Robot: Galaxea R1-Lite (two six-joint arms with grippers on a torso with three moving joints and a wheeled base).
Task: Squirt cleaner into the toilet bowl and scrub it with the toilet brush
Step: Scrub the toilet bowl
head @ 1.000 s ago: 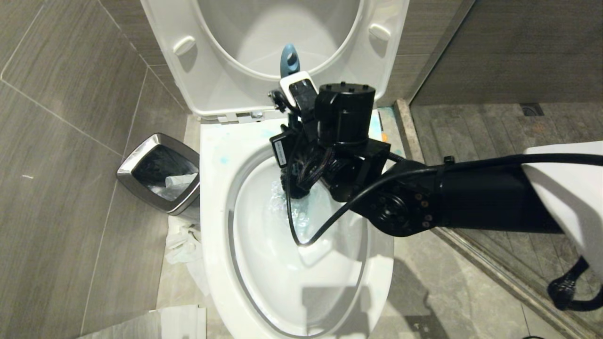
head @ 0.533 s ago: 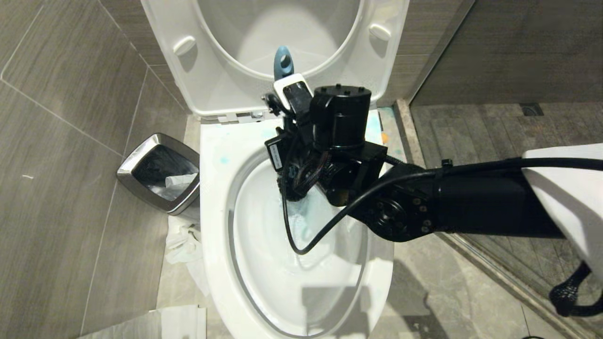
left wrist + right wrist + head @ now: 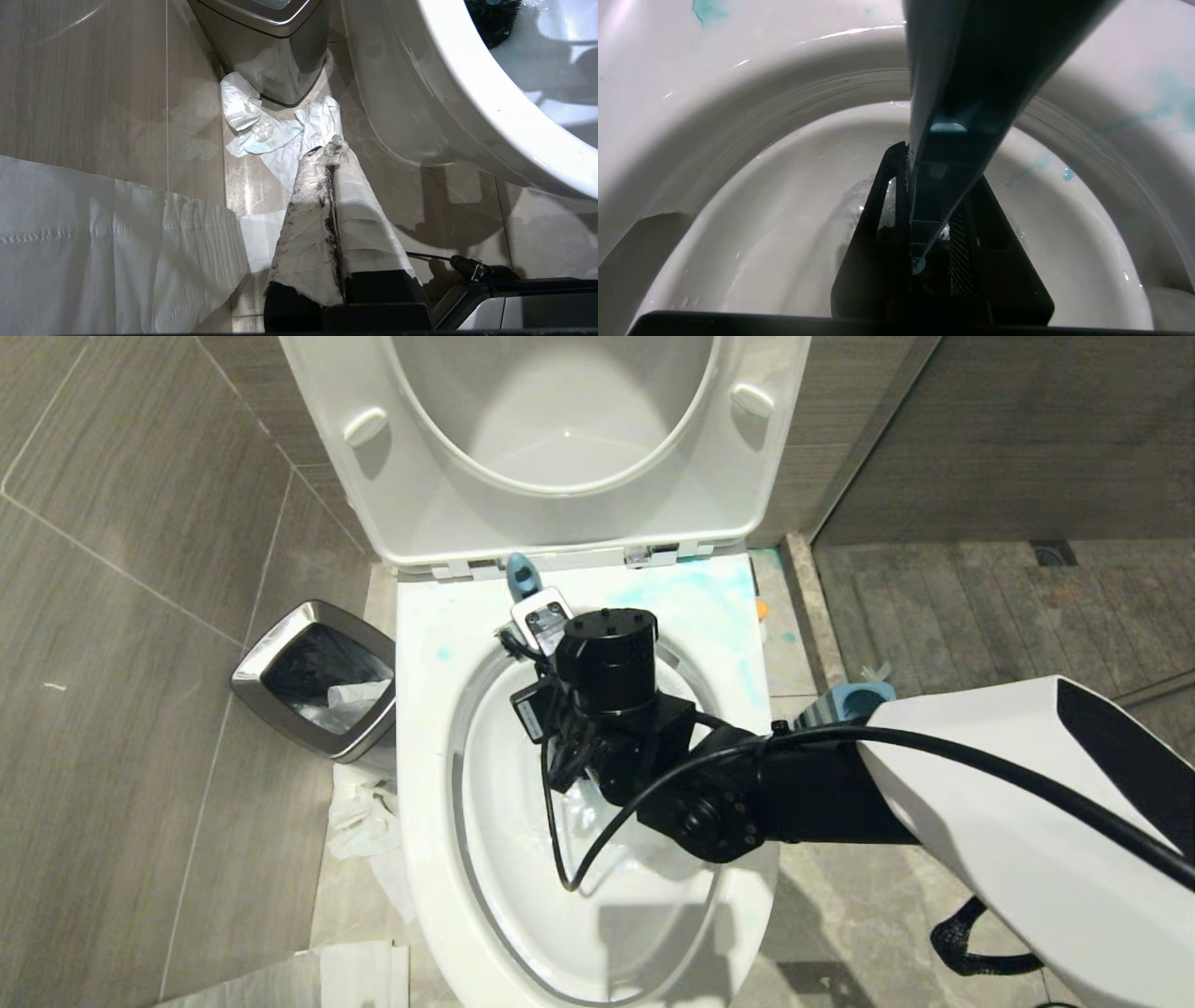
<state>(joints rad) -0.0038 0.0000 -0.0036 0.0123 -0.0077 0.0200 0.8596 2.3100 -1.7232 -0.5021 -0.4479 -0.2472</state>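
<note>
No readable labels. Right claw (image 3: 920,219) pinching toilet brush (image 3: 952,116), down inside toilet bowl (image 3: 425,728); left claw (image 3: 332,154) pressed together, empty.

Around my black right gripper (image 3: 924,261) I see the glossy white ceramic toilet bowl (image 3: 425,784), with pale turquoise smears on the rim just behind the hand. The slim dusty-blue plastic brush handle (image 3: 943,154) runs between the black fingers. Beside my left gripper (image 3: 334,149), whose fingers are wrapped in white tape smudged with black, stands a brushed silver waste bin (image 3: 275,60) on grey-brown streaked tiles, with crumpled white paper (image 3: 275,130).
</note>
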